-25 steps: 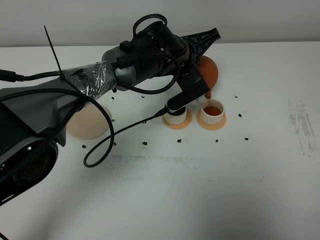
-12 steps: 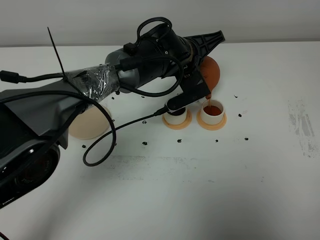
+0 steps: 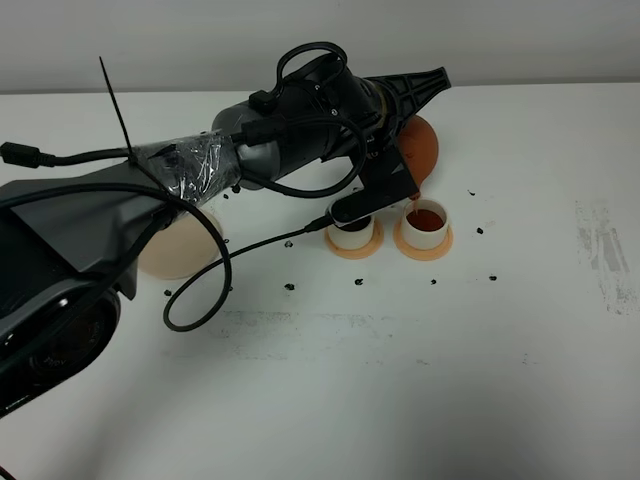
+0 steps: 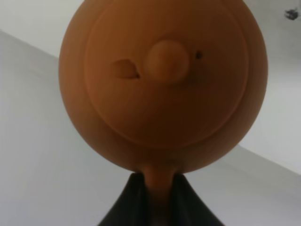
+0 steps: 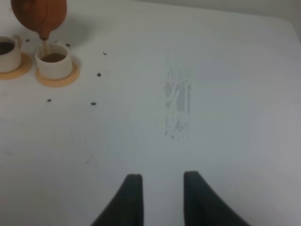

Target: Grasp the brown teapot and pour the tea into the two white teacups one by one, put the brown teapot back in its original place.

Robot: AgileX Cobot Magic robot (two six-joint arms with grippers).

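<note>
The brown teapot (image 3: 421,146) hangs tilted in the air, spout down over the right-hand white teacup (image 3: 424,222). A thin stream of tea (image 3: 414,196) runs from the spout into that cup, which holds dark reddish liquid. My left gripper (image 3: 405,115) is shut on the teapot's handle (image 4: 159,181), with the lid and knob of the teapot (image 4: 162,80) filling the left wrist view. The other white teacup (image 3: 352,236) stands just to the left, partly hidden by my arm, and shows dark tea (image 5: 5,47) inside. My right gripper (image 5: 161,181) hovers over bare table far right of the cups, open and holding nothing.
A pale beige saucer (image 3: 175,248) lies left of the cups, half under my left arm. Each cup stands on an orange coaster (image 3: 425,244). Small dark specks (image 3: 290,286) dot the table around the cups, and a grey scuff mark (image 5: 178,101) lies to the right. A loose black cable (image 3: 200,300) loops below the arm.
The left arm has barely moved with the teapot still tilted and pouring. The right gripper's state is unchanged.
</note>
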